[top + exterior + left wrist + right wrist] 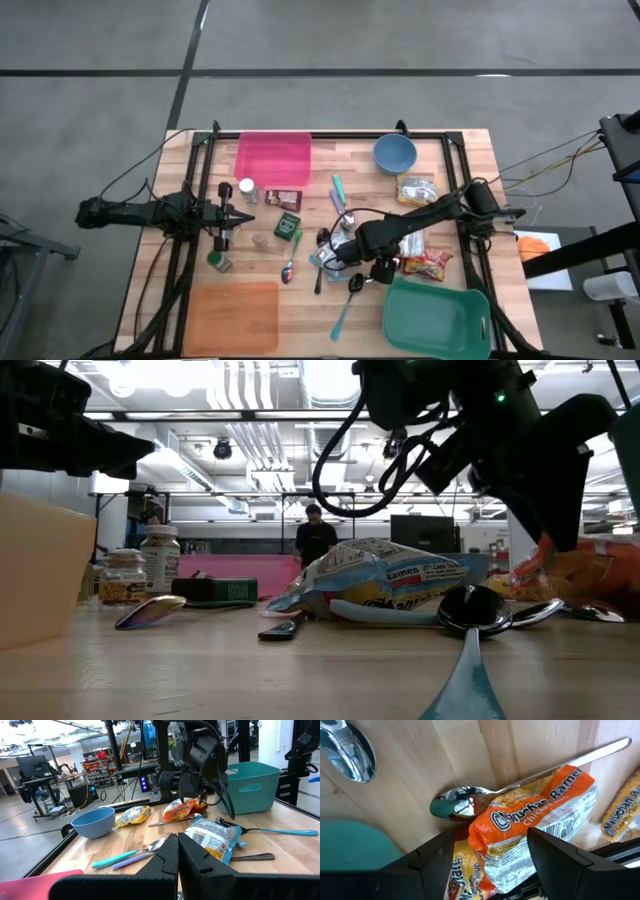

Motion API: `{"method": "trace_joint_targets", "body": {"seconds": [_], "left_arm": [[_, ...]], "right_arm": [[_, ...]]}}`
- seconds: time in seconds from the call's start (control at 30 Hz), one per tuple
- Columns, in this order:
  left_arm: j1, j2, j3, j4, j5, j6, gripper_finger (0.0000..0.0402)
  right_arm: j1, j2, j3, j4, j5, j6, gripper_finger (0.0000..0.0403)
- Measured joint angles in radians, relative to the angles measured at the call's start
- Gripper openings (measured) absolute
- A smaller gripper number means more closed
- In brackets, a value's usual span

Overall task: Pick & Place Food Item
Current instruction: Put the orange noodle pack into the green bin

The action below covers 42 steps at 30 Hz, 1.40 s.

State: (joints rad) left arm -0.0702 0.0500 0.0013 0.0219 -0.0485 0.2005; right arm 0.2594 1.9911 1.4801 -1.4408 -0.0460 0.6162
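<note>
An orange ramen packet (530, 830) lies flat on the wooden table near its right side (427, 263), resting partly on the neck of a metal spoon (454, 807). My right gripper (492, 865) hangs above it, pointing steeply down and open, its fingers over part of the packet. The left wrist view shows no gap between this gripper (202, 795) and the packet (177, 810). A blue ramen packet (212, 837) lies beside it toward the table's middle. My left gripper (177, 842) waits shut at the table's left (243, 213), pointing level.
A teal bin (437, 318) stands at the near right, just beside my right gripper. A yellow packet (415, 188) and a blue bowl (395, 153) lie at the far right. Several spoons (345, 300) lie mid-table. Jars (247, 190), a pink bin (273, 158) and an orange bin (232, 315) sit left.
</note>
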Motion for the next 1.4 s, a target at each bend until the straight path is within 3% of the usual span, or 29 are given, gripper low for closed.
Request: {"method": "trace_joint_targets", "body": {"seconds": [0.6, 1.23, 1.4], "left_arm": [[0.0, 0.0, 0.0, 0.0, 0.0, 0.0, 0.0], [0.0, 0.0, 0.0, 0.0, 0.0, 0.0, 0.0], [0.0, 0.0, 0.0, 0.0, 0.0, 0.0, 0.0]], "right_arm": [[-0.056, 0.001, -0.009, 0.013, -0.038, -0.041, 0.0239], [-0.071, 0.001, -0.02, 0.013, -0.021, -0.044, 0.0022], [-0.073, 0.0, -0.02, 0.009, -0.012, -0.043, 0.0012]]}}
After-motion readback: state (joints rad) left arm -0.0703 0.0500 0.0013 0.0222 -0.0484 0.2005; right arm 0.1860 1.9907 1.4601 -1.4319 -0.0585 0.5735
